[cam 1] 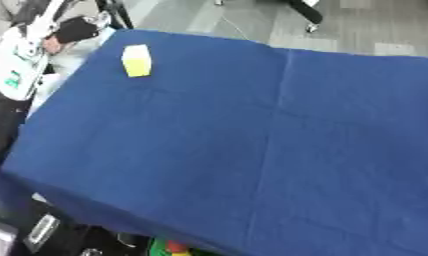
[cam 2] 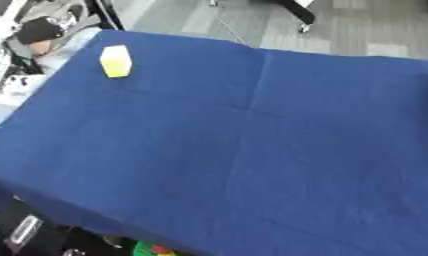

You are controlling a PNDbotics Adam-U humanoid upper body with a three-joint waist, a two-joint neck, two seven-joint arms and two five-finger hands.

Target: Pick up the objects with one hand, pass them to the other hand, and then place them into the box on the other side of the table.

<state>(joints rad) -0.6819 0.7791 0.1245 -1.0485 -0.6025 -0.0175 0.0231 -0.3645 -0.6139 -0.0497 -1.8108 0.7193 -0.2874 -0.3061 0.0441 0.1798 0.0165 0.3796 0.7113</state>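
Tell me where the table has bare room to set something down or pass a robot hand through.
Nearly the whole blue cloth is bare: the middle, the right side and the near edge. The only thing on it is a yellow block near the far left corner, so keep off that corner. No robot hand and no box shows on the cloth.

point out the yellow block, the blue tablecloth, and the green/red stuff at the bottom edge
yellow block (cam 1: 137, 60), left eye view, on its front face.
blue tablecloth (cam 1: 252, 150), left eye view, on bare cloth near the middle.
green and red things (cam 1: 169, 247), left eye view, below the table's near edge; cannot identify them.
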